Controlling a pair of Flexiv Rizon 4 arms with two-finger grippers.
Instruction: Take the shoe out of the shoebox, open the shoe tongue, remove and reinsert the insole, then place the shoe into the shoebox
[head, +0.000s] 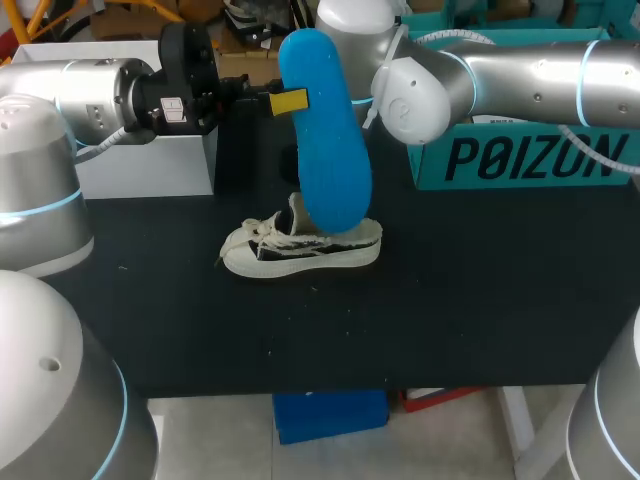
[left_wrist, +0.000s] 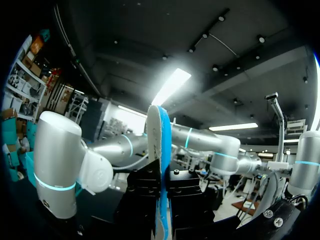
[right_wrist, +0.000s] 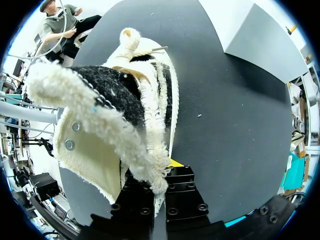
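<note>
Bright, even overhead light; faint shadow under the shoe (head: 300, 255)

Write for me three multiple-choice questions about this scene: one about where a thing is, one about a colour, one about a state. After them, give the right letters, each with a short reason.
1. Where is the shoe?
A) on the floor
B) on the black table
C) lifted high in the air

2. What colour is the insole?
A) white
B) black
C) blue

3. How do the jaws of the left gripper stand?
A) shut on the insole
B) open and empty
C) shut on a shoelace

Answers:
1 B: in the head view, the shoe's sole rests on the table.
2 C: the insole held upright above the shoe is plainly blue.
3 A: in the left wrist view, the insole's edge is pinched between both fingers.
</note>
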